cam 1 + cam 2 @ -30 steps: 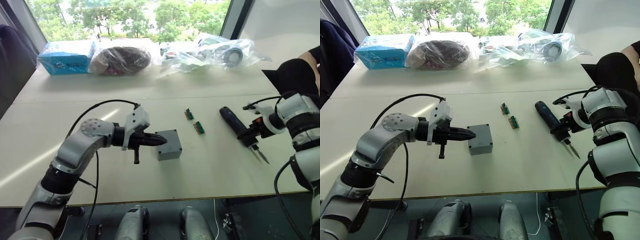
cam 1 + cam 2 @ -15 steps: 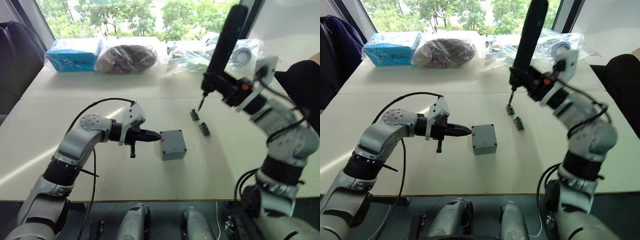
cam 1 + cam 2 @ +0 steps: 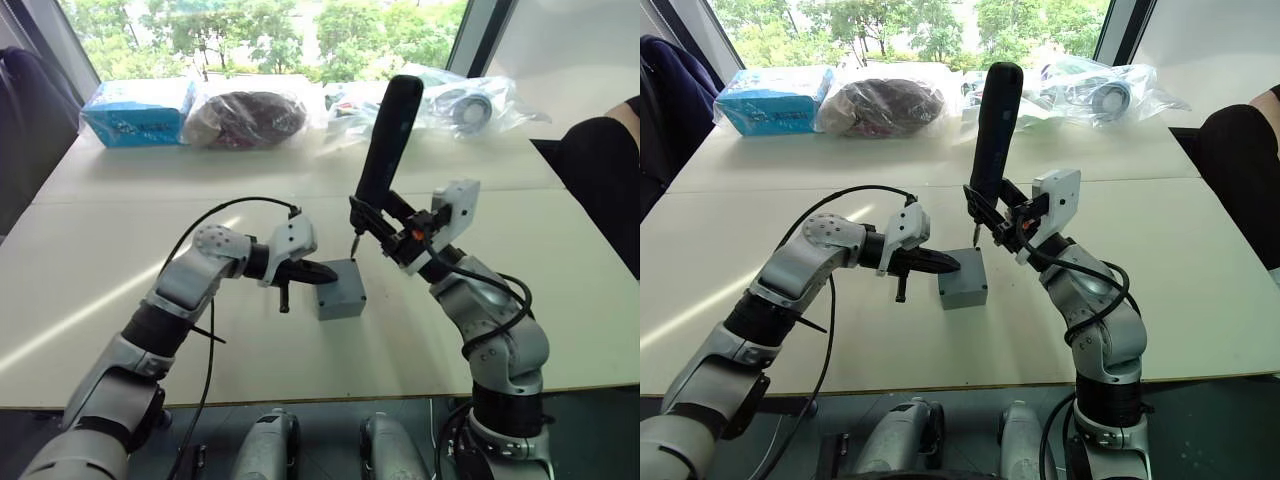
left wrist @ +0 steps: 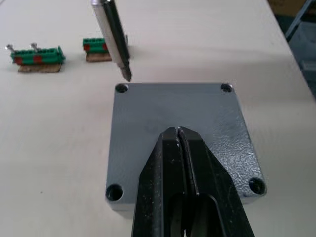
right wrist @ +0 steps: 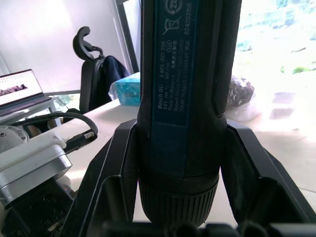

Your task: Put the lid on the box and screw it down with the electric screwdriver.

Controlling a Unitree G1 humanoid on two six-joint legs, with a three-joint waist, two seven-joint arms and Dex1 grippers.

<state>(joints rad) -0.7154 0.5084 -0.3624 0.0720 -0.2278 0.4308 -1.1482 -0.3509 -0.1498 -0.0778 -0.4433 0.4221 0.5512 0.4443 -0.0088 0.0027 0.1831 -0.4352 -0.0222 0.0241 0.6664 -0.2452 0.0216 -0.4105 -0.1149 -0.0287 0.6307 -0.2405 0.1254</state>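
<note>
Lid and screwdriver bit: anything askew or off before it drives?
Nothing stands out. The lid sits square on the box, held by the shut left gripper. The screwdriver, gripped by the right gripper, hangs near-upright, bit just above a corner hole.

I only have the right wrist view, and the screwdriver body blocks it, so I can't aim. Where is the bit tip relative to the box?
Observer: The electric screwdriver stands nearly upright in the right end effector. Its bit tip hangs just short of a corner screw hole in the lid.
Operator: Is the lid on?
Observer: Yes, it covers the box, with all four corner holes showing.
Operator: And the left arm?
Observer: The left end effector is shut and lies over the lid's middle.
</note>
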